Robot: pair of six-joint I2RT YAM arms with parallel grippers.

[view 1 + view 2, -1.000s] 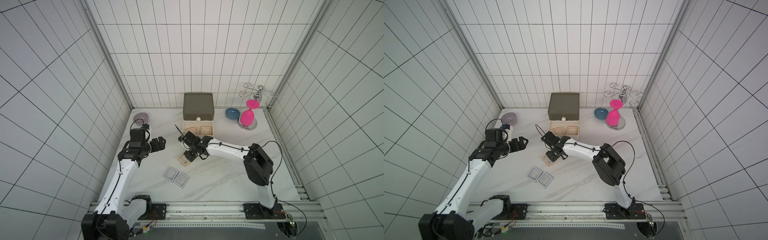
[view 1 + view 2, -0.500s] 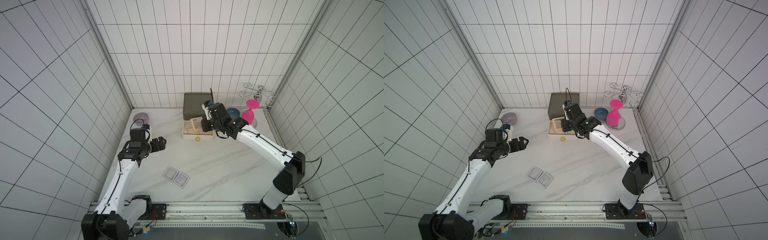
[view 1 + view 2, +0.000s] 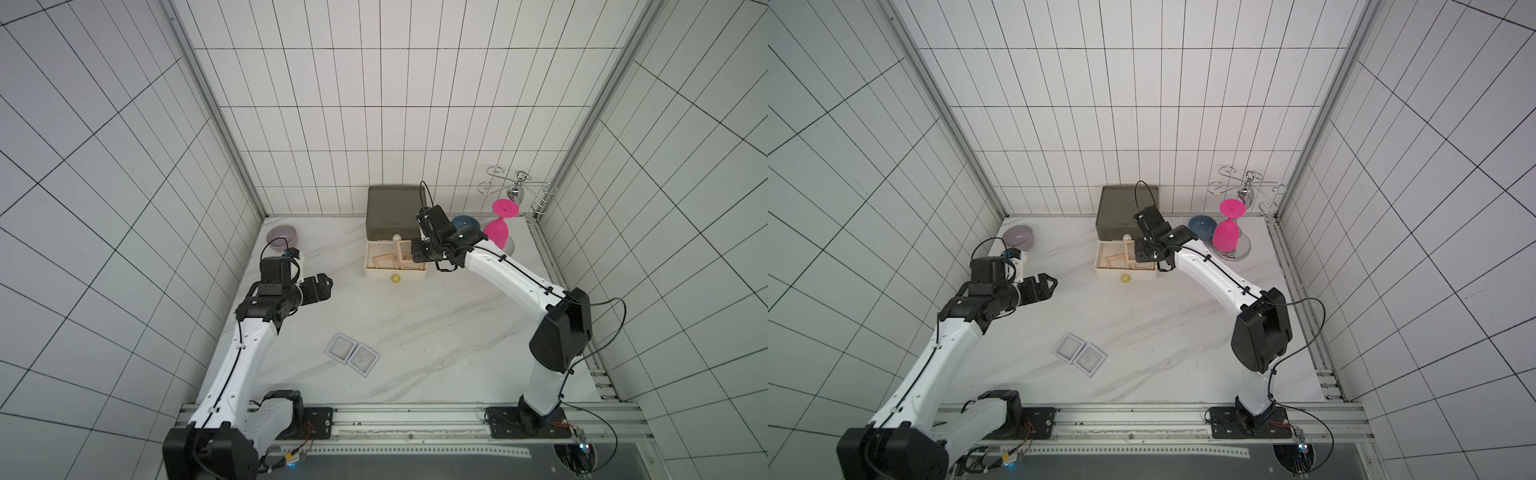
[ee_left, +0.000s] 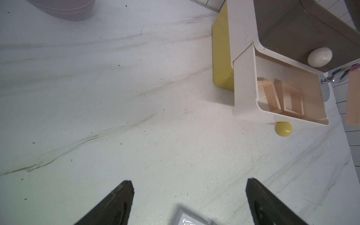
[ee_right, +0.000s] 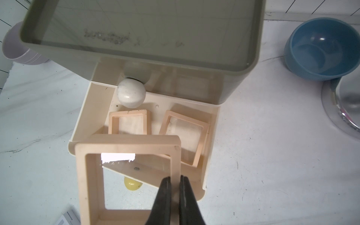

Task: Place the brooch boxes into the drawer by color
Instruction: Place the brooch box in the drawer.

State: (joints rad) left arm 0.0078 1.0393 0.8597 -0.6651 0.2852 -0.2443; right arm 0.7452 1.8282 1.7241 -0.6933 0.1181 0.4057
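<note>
Right wrist view: drawer (image 5: 136, 29) with white tier (image 5: 213, 136) open, two peach brooch boxes (image 5: 129, 124) inside; right gripper (image 5: 176, 179) pinches a third peach box (image 5: 85, 185) above it. Fingers spread, left gripper (image 3: 326, 287) at drawer's 8 o'clock; two pale boxes (image 3: 341, 347) at 7 o'clock.

Peach-beige brooch box (image 5: 90, 185); olive-grey, cream and mustard drawer (image 5: 136, 35); blue bowl (image 5: 321, 48); pink glass (image 3: 496, 235); grey-veined white table (image 3: 415, 332).

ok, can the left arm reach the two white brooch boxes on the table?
Probably yes: its fingers are open and empty, the white brooch boxes lie uncovered nearby, and the right arm is over the drawer.
</note>
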